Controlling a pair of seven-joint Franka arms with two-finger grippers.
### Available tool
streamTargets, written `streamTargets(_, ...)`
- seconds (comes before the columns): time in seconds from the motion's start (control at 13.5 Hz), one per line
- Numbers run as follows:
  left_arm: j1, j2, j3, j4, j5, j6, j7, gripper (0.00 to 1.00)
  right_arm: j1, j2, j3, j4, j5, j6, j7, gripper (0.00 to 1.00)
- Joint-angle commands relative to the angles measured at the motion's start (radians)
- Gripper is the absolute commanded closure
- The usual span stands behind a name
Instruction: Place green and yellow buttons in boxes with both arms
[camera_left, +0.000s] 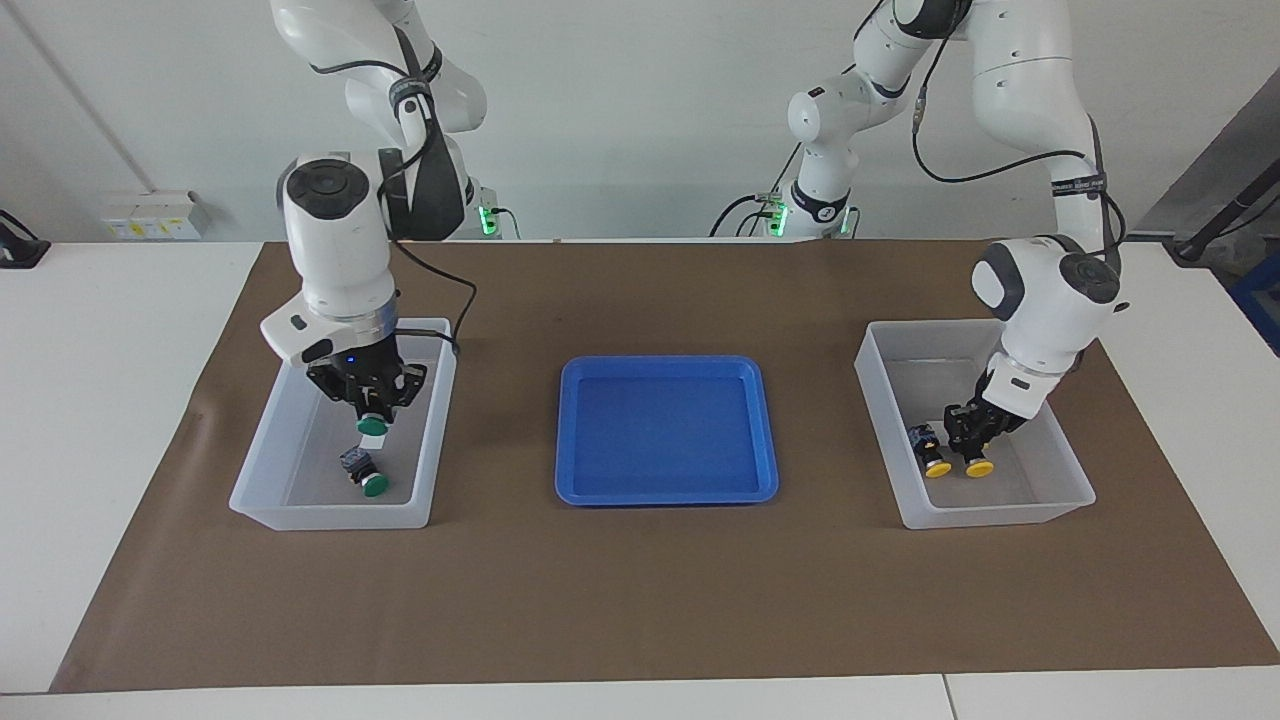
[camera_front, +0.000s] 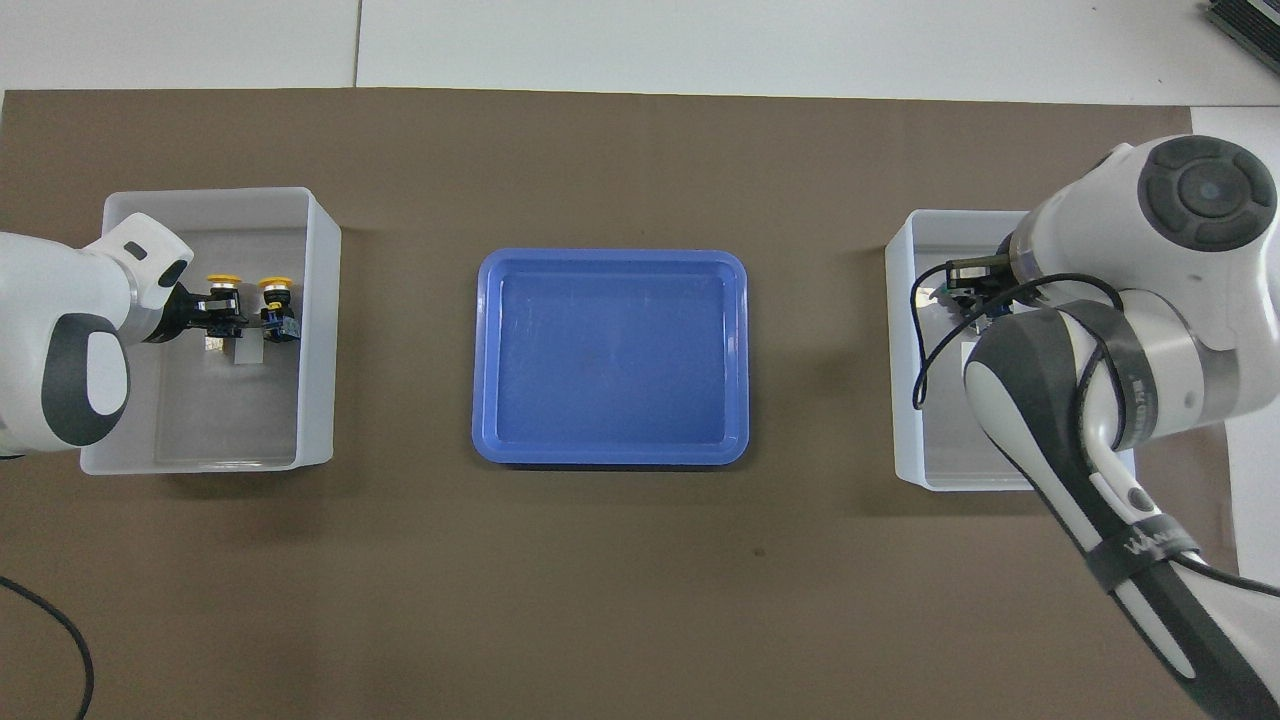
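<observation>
My right gripper (camera_left: 373, 410) is shut on a green button (camera_left: 373, 427) and hangs above the box (camera_left: 258, 440) at the right arm's end. It is above a second green button (camera_left: 366, 476) lying on that box's floor. My left gripper (camera_left: 975, 437) is shut on a yellow button (camera_left: 979, 466) low inside the other box (camera_left: 878, 400). That button is close beside a second yellow button (camera_left: 932, 458). From overhead, the left gripper (camera_front: 212, 305) and both yellow buttons (camera_front: 275, 305) show in their box (camera_front: 320, 300). The right arm covers the green buttons there.
A shallow blue tray (camera_left: 568, 430) with nothing in it lies on the brown mat between the two boxes. The right arm's cable (camera_front: 925, 340) loops over its box (camera_front: 900, 400) in the overhead view.
</observation>
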Motion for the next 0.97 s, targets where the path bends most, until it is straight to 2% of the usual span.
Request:
streamTargets(0.0,0.003,-0.006,-0.005,-0.016,0.007,0.038,-0.025,0.98,-0.077,-0.087,0.014,-0.157,0.053,0.041,-0.145,1.0)
streamTargets(0.07,0.003,-0.006,-0.005,-0.013,0.007,0.035,-0.025,0.54,-0.097,-0.092,0.014,-0.183,0.078,0.056,-0.162,0.98)
streamTargets(0.15,0.0,-0.004,-0.005,-0.01,0.01,0.035,-0.025,0.21,-0.102,-0.09,0.014,-0.219,0.109,0.088,-0.162,0.93)
streamTargets(0.3,-0.007,-0.003,-0.005,0.012,0.01,0.02,-0.024,0.0,-0.104,-0.081,0.013,-0.299,0.125,0.217,-0.159,0.9)
streamTargets(0.37,-0.009,0.008,-0.005,0.036,0.01,-0.004,-0.024,0.0,-0.108,-0.074,0.013,-0.328,0.125,0.264,-0.159,0.86)
streamTargets(0.52,-0.03,0.026,-0.005,0.163,0.01,-0.142,-0.024,0.0,-0.122,-0.072,0.013,-0.356,0.125,0.289,-0.156,0.6)
streamTargets(0.74,-0.084,0.065,-0.005,0.419,0.014,-0.381,-0.024,0.0,-0.124,-0.072,0.013,-0.358,0.125,0.288,-0.148,0.08)
streamTargets(0.82,-0.107,0.071,-0.005,0.479,0.014,-0.45,-0.024,0.0,-0.122,-0.07,0.013,-0.347,0.125,0.286,-0.145,0.0)
streamTargets(0.89,-0.139,0.071,-0.003,0.519,0.011,-0.518,-0.025,0.0,-0.114,-0.07,0.013,-0.327,0.125,0.286,-0.133,0.0)
